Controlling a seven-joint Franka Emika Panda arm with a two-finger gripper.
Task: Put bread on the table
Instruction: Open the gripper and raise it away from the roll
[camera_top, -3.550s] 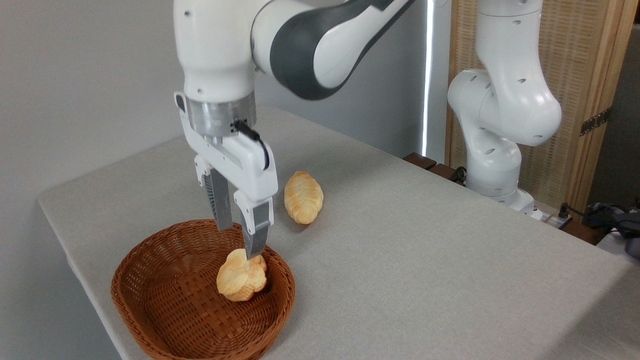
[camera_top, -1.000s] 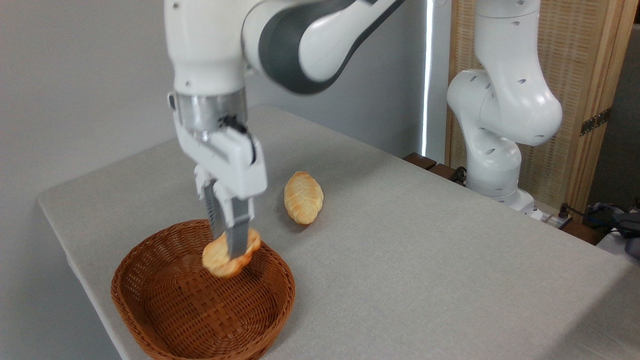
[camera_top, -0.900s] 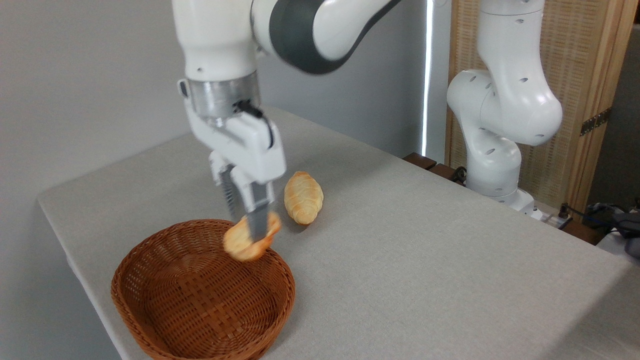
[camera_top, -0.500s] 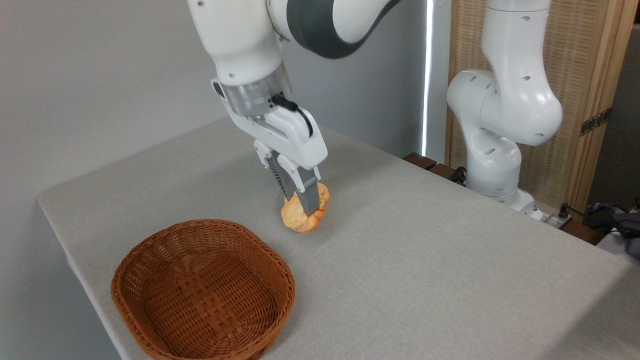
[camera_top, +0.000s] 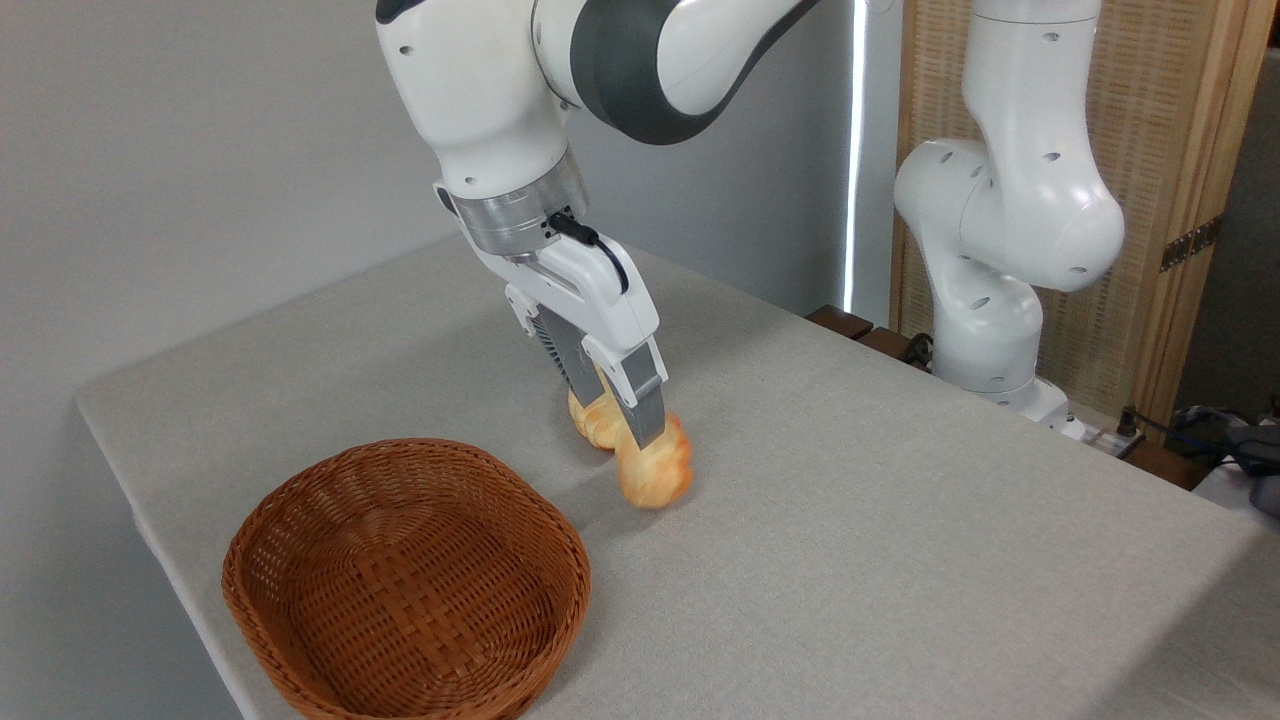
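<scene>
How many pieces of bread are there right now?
2. A round bun is being released from the gripper just above the table; a longer loaf lies on the table behind it, mostly hidden by the gripper. The basket holds none.

Even, soft daylight, bright overall. A blown-out vertical strip of light (camera_top: 853, 150) stands upper right of centre. Soft shadow pools on the table (camera_top: 850, 560) just under the bread (camera_top: 657, 473) I am releasing, which is smeared by motion blur. My white arm (camera_top: 480, 90) shows mild sheen. The basket (camera_top: 400, 585) is sharp.
</scene>
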